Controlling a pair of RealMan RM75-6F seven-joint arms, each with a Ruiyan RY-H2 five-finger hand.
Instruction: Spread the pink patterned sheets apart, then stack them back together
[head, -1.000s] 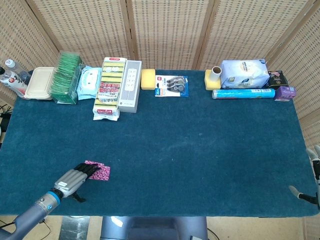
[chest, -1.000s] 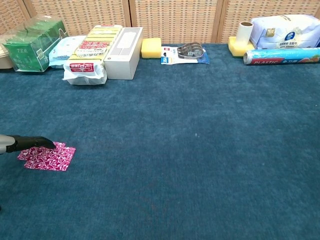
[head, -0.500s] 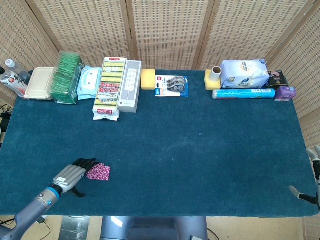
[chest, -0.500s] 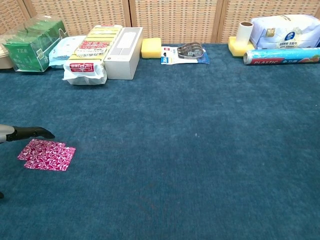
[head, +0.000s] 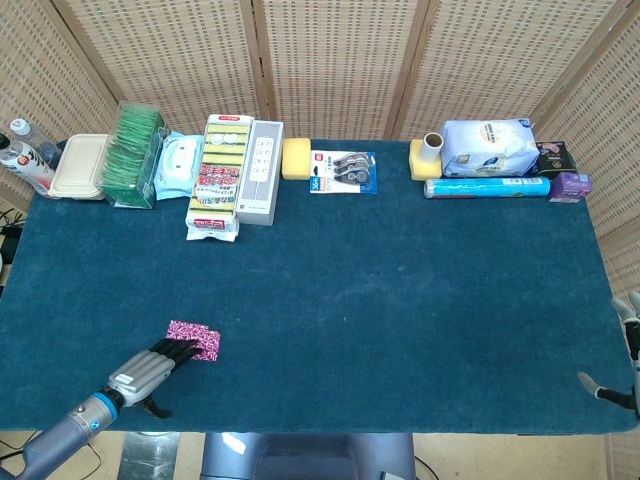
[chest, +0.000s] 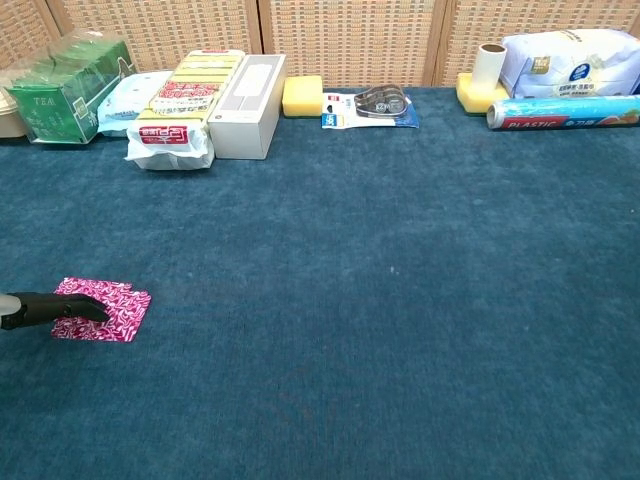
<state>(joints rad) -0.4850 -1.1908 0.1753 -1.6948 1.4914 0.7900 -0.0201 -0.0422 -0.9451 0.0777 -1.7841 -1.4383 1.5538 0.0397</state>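
The pink patterned sheets (head: 194, 338) (chest: 104, 309) lie overlapped in a small pile on the blue cloth, near the front left. My left hand (head: 148, 369) reaches in from the front left edge, palm down, and its dark fingertips (chest: 82, 310) rest on the near edge of the pile. Nothing is held in it. My right hand (head: 622, 348) shows only as a sliver at the right edge of the head view, off the table; its fingers cannot be made out. The chest view does not show it.
Along the back edge stand a green tea box (head: 132, 153), wet wipes (head: 178, 166), a sponge pack (head: 221, 173), a white box (head: 261, 170), a yellow sponge (head: 296, 157), a tape pack (head: 343, 171), a plastic wrap roll (head: 486, 187) and a white bag (head: 488, 146).
My left hand lifted off the sheets and drew back toward the front edge, then came down again with its fingertips on the pile's near edge. The sheets stayed in place.
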